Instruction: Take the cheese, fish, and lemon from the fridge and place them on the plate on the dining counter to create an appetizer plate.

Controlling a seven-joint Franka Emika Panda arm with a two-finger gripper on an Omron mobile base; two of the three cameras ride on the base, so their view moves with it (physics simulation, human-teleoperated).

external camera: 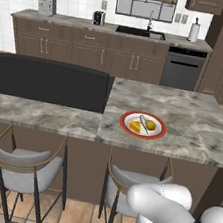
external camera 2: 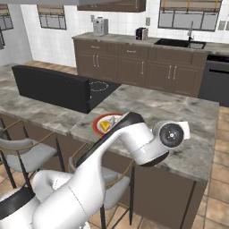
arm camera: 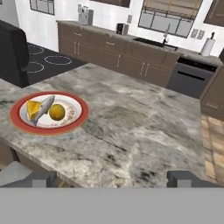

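Cheese, fish and lemon lie on the plate on the tabletop; claw wide, holding nothing.

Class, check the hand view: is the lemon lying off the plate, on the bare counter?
No, the lemon sits on the plate beside the fish.

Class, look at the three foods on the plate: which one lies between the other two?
The fish: slender and silvery, lying between the cheese wedge and the round lemon on the plate.
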